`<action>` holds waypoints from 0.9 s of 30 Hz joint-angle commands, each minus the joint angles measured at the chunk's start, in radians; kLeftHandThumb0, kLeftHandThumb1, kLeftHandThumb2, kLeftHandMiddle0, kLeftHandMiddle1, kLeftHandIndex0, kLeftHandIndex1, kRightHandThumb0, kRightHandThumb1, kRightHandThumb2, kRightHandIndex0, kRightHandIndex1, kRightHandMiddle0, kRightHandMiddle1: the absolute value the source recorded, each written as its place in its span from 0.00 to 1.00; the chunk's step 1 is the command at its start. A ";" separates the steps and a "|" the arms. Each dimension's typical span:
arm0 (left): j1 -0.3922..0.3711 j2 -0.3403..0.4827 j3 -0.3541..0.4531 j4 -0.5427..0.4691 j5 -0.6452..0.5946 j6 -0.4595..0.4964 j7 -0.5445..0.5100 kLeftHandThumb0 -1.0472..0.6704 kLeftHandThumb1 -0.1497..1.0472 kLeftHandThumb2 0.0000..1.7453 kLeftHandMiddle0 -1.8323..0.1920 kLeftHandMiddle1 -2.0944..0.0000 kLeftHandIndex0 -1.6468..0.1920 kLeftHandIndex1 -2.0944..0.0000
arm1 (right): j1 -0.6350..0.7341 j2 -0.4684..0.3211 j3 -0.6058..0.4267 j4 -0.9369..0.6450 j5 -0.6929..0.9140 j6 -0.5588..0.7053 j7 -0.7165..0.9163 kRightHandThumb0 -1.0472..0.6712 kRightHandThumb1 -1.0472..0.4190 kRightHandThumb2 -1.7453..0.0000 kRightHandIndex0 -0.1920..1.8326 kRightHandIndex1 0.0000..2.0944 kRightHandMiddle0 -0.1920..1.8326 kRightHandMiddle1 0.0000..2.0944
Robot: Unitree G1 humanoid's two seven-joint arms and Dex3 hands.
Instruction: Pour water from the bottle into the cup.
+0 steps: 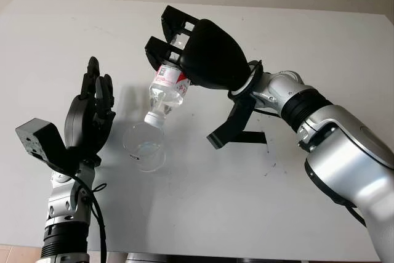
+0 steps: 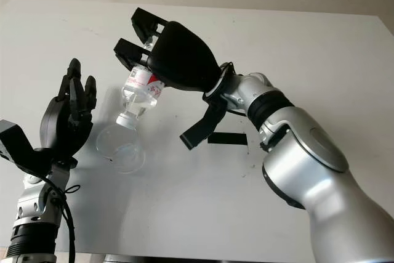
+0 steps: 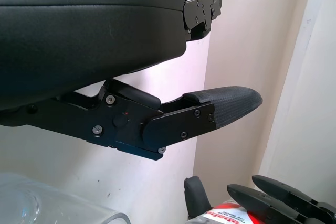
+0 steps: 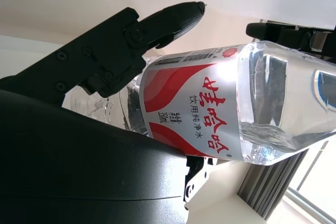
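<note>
Matte black right robot hand (image 1: 184,50) with a smooth domed shell and blocky jointed fingers, joined through a white ring and black cable to a glossy silver forearm (image 1: 348,152) banded in black. Black left robot hand (image 1: 92,106) on a silver, ribbed wrist, a boxy black camera bracket (image 1: 40,143) at its side, black cables looping beneath. Small screws along the finger links, textured pad (image 3: 231,106) on a fingertip.
</note>
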 commanded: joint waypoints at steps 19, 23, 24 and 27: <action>-0.014 -0.007 -0.004 0.013 0.005 -0.022 0.005 0.17 1.00 0.38 1.00 1.00 1.00 1.00 | -0.026 -0.003 0.012 -0.013 0.004 0.014 -0.035 0.44 0.00 0.89 0.63 1.00 0.56 1.00; -0.011 -0.006 -0.004 0.009 0.004 -0.018 0.005 0.17 1.00 0.38 1.00 1.00 1.00 1.00 | -0.014 0.003 -0.012 -0.009 0.036 -0.005 -0.025 0.44 0.00 0.89 0.62 1.00 0.55 1.00; -0.011 -0.006 -0.004 0.009 0.003 -0.017 0.004 0.17 1.00 0.38 1.00 1.00 1.00 1.00 | -0.001 0.009 -0.043 -0.004 0.082 -0.037 0.010 0.44 0.00 0.89 0.62 1.00 0.56 1.00; -0.011 -0.006 -0.005 0.010 0.003 -0.019 0.004 0.17 1.00 0.38 1.00 1.00 1.00 1.00 | 0.065 0.027 -0.183 0.006 0.305 -0.168 0.223 0.50 0.13 0.68 0.70 1.00 0.60 1.00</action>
